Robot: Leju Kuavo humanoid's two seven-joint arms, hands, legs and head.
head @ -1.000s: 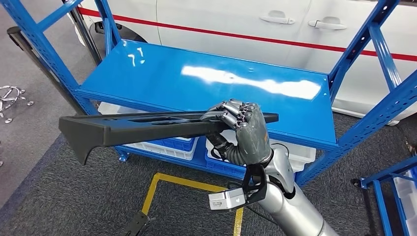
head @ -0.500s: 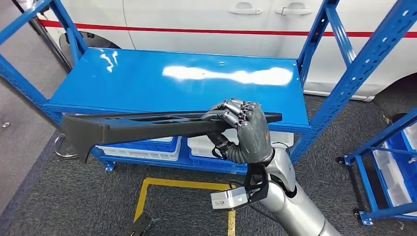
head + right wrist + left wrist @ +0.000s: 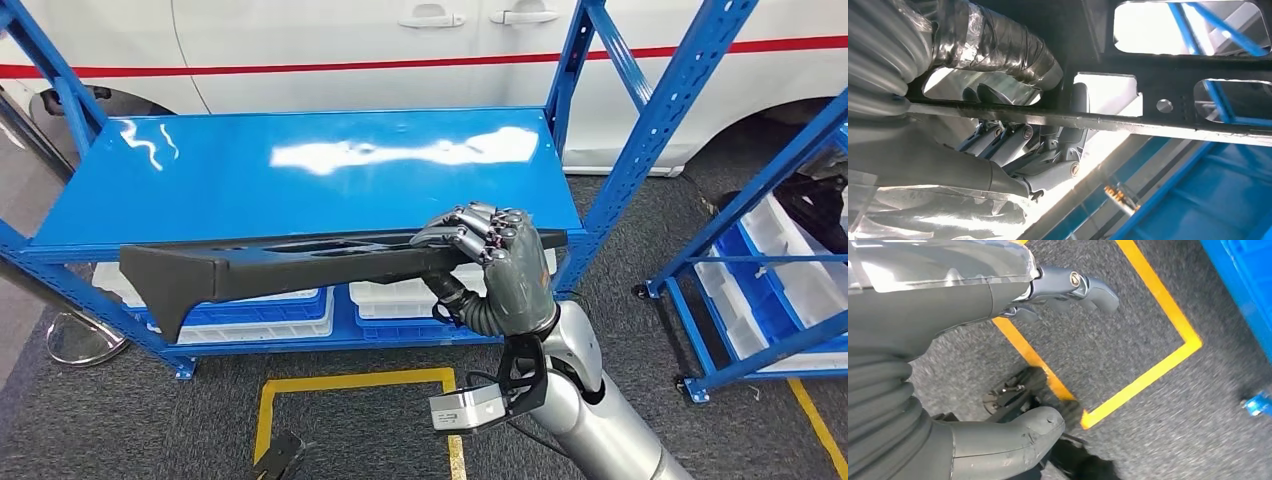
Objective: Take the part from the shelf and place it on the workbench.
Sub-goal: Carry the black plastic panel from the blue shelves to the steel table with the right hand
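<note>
A long black part (image 3: 280, 262), a flat bar with cut-outs and a hooked left end, hangs level in front of the blue shelf (image 3: 300, 170). My right hand (image 3: 500, 265) grips it near its right end, fingers wrapped over the top edge. The shelf's top board is bare and glossy. In the right wrist view the part (image 3: 1158, 65) shows as a dark frame with windows, and my right hand (image 3: 1013, 145) has its fingers curled around its rail. My left hand (image 3: 948, 295) hangs over the carpet with thumb and fingers apart and nothing in it.
A white car (image 3: 300, 40) with a red stripe stands behind the shelf. White and blue bins (image 3: 400, 295) sit on the lower level. A second blue rack (image 3: 770, 260) with bins stands to the right. Yellow tape (image 3: 350, 385) marks the grey carpet.
The whole picture has slid left, so the camera has turned right and more of the second rack has come into view. My right hand keeps the same hold on the part.
</note>
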